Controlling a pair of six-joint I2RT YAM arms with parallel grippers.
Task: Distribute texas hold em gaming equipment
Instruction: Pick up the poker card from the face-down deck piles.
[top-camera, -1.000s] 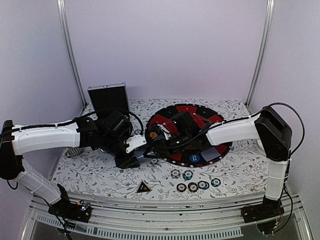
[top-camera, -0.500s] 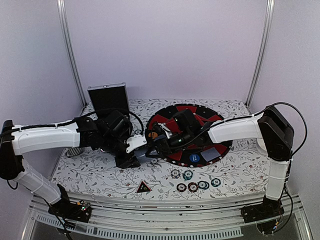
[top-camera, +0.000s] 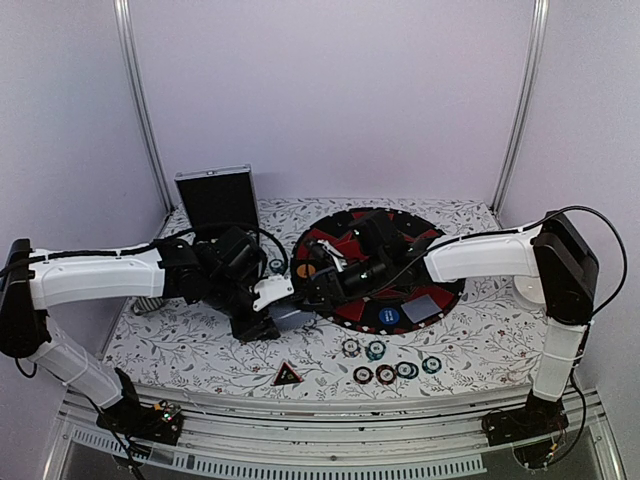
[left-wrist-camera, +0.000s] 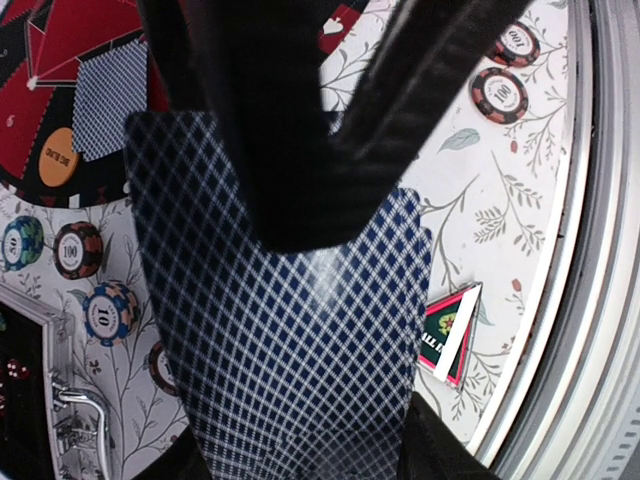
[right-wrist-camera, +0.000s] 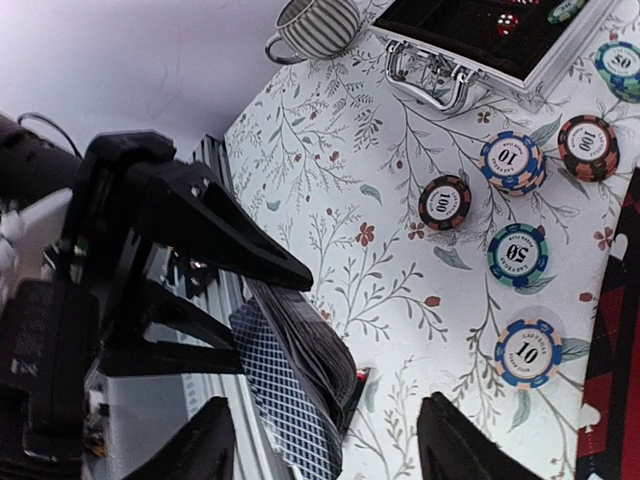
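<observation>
pale lilac walls (top-camera: 330, 100) back a table (top-camera: 180, 340) covered in a leafy cloth. on its far middle lies a round red and black mat (top-camera: 385, 218), and a black case (top-camera: 215, 195) with a silver edge stands at the far left. the left gripper (top-camera: 270, 320) reaches over the cloth just left of the mat, pinching a deck of cards (left-wrist-camera: 300, 350) flat between its fingers. the right gripper (right-wrist-camera: 328, 420) faces it over the mat's left edge, fingers spread, with the deck's end showing between them and touching neither. a single card (top-camera: 423, 307) lies on the mat's near right, with a blue button (top-camera: 389, 317) just left of it and an orange button (top-camera: 307, 270) at the mat's left edge. loose chips (top-camera: 385, 374) sit near the front, and a small triangle (top-camera: 287, 375) lies to their left.
</observation>
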